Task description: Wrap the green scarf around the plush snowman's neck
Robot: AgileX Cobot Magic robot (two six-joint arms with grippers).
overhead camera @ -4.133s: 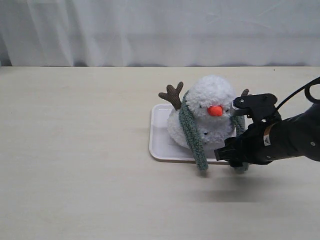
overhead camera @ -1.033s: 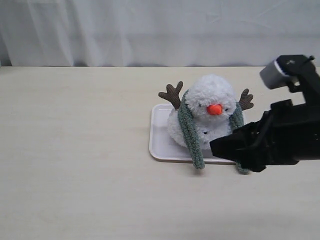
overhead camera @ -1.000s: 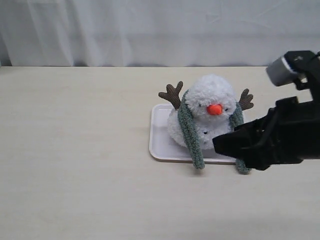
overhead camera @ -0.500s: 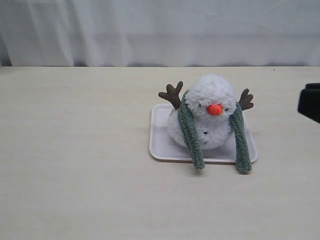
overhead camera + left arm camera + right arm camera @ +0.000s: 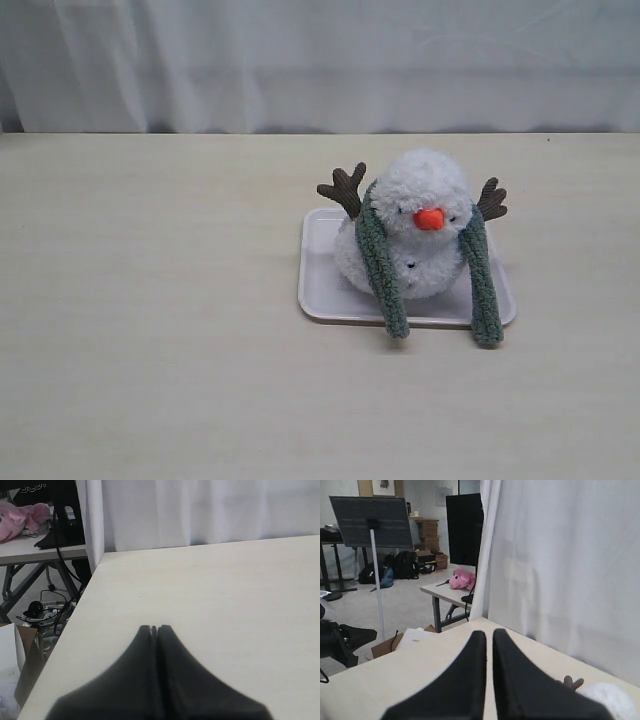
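Note:
The plush snowman sits on a white tray right of the table's middle. The green scarf runs behind its head, and both ends hang down the front past the tray's near rim, one on each side of the orange nose. The scarf covers the sides of the neck; the ends are not crossed. Neither gripper shows in the exterior view. My left gripper is shut over bare tabletop. My right gripper is shut to a thin slit, empty, with a twig arm and white plush beyond it.
A white curtain hangs along the table's far edge. In the left wrist view the table's side edge drops to a floor with cables and boxes. A side table with a pink plush toy stands off past the curtain.
The right arm, which was low in front of the snowman at the scarf's right end, has lifted and withdrawn out of the exterior view. The right scarf end now hangs free.

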